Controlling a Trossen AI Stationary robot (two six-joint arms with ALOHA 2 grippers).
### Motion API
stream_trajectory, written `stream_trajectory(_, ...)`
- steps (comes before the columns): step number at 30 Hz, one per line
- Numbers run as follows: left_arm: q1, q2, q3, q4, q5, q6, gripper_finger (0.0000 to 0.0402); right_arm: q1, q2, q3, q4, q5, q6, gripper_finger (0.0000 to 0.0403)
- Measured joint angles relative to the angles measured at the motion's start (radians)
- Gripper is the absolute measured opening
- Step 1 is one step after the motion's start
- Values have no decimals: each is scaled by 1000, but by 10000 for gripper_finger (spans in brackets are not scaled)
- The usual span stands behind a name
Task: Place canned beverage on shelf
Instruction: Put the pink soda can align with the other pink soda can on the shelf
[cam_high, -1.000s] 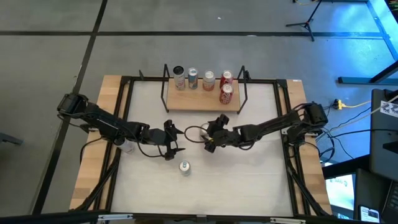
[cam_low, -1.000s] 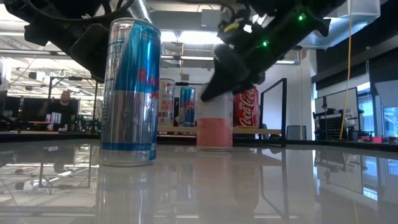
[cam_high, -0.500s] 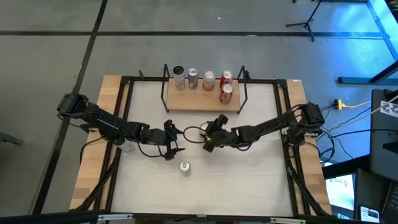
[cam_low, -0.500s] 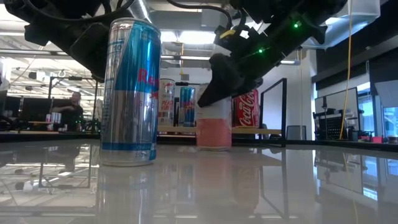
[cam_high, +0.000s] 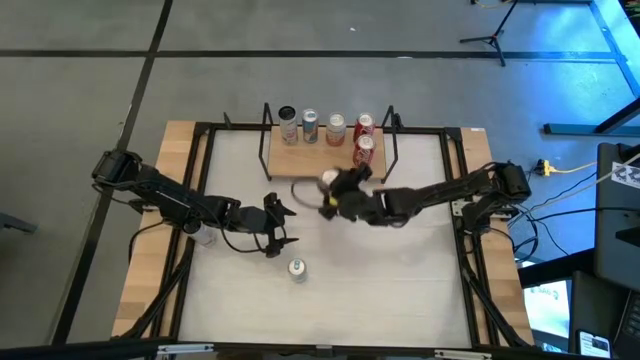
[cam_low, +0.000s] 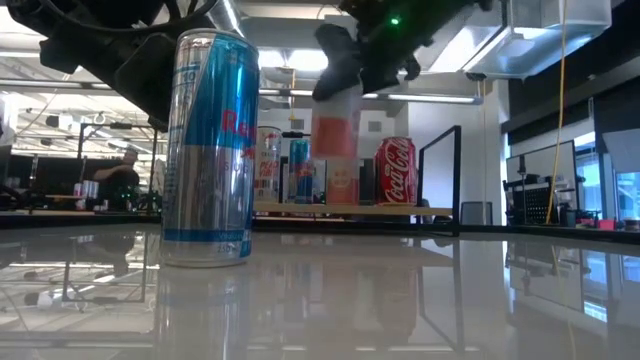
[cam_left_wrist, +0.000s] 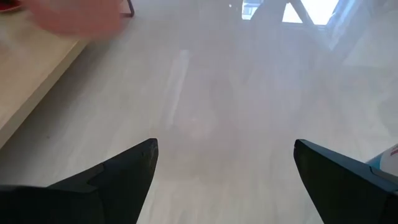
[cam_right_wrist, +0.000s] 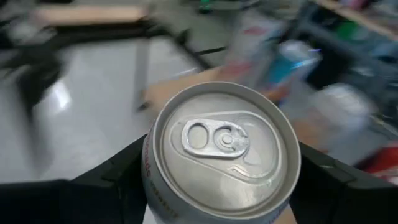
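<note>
My right gripper (cam_high: 335, 191) is shut on a pink-and-white can (cam_low: 335, 150), held above the table just in front of the shelf (cam_high: 325, 163). The shelf is a light-wood board with black rod uprights. Several cans stand on it, among them a red cola can (cam_low: 397, 172). A tall blue-and-silver can (cam_high: 297, 268) stands on its base on the white table, near the front. My left gripper (cam_high: 276, 226) is open and empty, low over the table between that can and the shelf. My right gripper pinches the pink-and-white can between its two fingers (cam_right_wrist: 127, 169), on opposite sides of the wall just below the top rim (cam_right_wrist: 163, 186). The fingers come slanting down from the table's right. The can stays upright, top up (cam_right_wrist: 221, 140), lifted clear of the table.
Black rod uprights (cam_high: 390, 140) stand at both ends of the shelf. The board's front left part (cam_high: 295, 165) is bare. Black frame bars (cam_high: 452, 175) run along the table's sides. A person (cam_low: 125, 175) shows in the room beyond.
My right gripper has risen and gone toward the table's far edge and the shelf, carrying the pink-and-white can. The can stood on the table before and is now lifted clear, still upright.
</note>
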Motion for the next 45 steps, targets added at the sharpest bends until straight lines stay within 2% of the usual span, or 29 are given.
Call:
stream_trajectory(2, 0, 0, 0, 2, 0, -4, 367, -33, -1, 17, 0, 35, 36, 279)
stream_trajectory(7, 0, 0, 0, 6, 0, -6, 367, -128, 1, 17, -22, 29, 123, 279)
stream_trajectory(12, 0, 0, 0, 20, 0, -7, 367, -222, 1, 16, -39, -82, 173, 279)
stream_trajectory(18, 0, 0, 0, 20, 0, -7, 367, -288, 7, 16, -62, -125, 181, 279)
stream_trajectory(24, 0, 0, 0, 22, 0, -7, 367, -316, 52, 16, -52, -167, 183, 279)
stream_trajectory(37, 0, 0, 0, 25, 0, -6, 367, -317, 76, 15, -51, -141, 172, 280)
stream_trajectory(45, 0, 0, 0, 24, 0, -6, 367, -317, 75, 16, -52, -108, 172, 385)
